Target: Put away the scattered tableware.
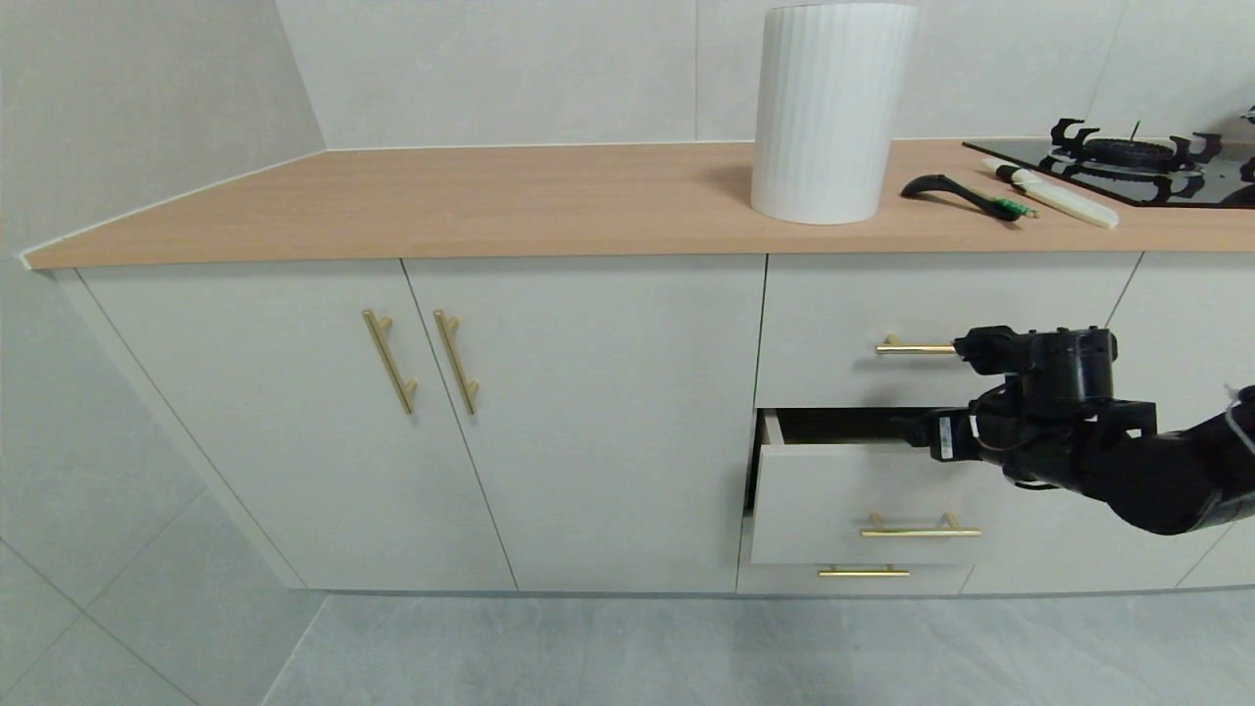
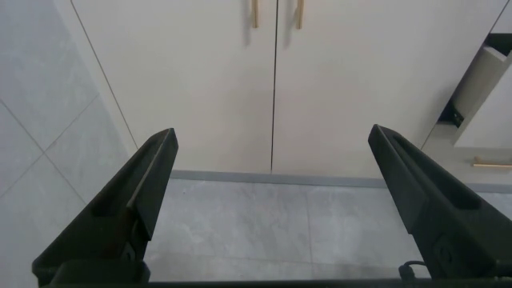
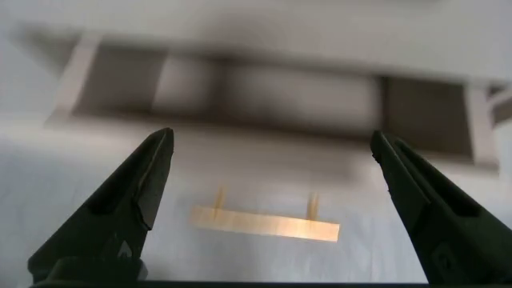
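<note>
Beneath the long wooden bench, the white middle drawer stands open, the right tool spread wide before it and the left tool wide, empty. The black spoon and cream-handled knife lie unstowed on the bench.

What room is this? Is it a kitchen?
Most likely a kitchen, yes. There's a gas stove set into a wooden countertop, a black utensil lying on it, and cabinets below with one drawer pulled open.
</note>
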`<state>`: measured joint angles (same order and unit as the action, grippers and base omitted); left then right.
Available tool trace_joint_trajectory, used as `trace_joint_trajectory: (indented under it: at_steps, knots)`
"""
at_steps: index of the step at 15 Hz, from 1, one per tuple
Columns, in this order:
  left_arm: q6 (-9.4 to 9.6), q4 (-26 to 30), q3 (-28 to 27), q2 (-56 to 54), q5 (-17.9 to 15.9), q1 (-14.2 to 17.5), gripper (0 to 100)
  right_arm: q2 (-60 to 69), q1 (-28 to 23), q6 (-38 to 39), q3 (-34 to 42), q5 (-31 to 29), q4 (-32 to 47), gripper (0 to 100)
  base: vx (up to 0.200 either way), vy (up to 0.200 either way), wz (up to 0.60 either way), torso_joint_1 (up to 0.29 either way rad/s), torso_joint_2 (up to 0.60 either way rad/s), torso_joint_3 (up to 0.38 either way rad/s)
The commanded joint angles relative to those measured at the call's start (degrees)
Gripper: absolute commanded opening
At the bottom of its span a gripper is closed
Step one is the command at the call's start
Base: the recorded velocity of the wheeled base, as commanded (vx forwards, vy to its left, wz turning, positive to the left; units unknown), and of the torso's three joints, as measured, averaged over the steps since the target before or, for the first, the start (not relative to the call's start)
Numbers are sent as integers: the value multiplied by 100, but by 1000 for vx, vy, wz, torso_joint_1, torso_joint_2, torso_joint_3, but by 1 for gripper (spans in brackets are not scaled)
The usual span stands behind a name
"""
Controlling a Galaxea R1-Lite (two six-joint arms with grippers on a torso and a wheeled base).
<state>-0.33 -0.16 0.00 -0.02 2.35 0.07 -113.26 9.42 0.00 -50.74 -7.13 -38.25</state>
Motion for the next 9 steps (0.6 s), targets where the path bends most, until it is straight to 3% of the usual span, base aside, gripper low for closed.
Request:
trace_joint_trajectory:
  at_steps: [1,9]
  knots:
    - [-2,-2,0,2,2,1,100,-908,-28,-9,11,-218,-719,100,0,0,0,0,0,0]
    - [-2,-2,0,2,2,1,100,-961,-55,-35,108,-201,-894,100,0,0,0,0,0,0]
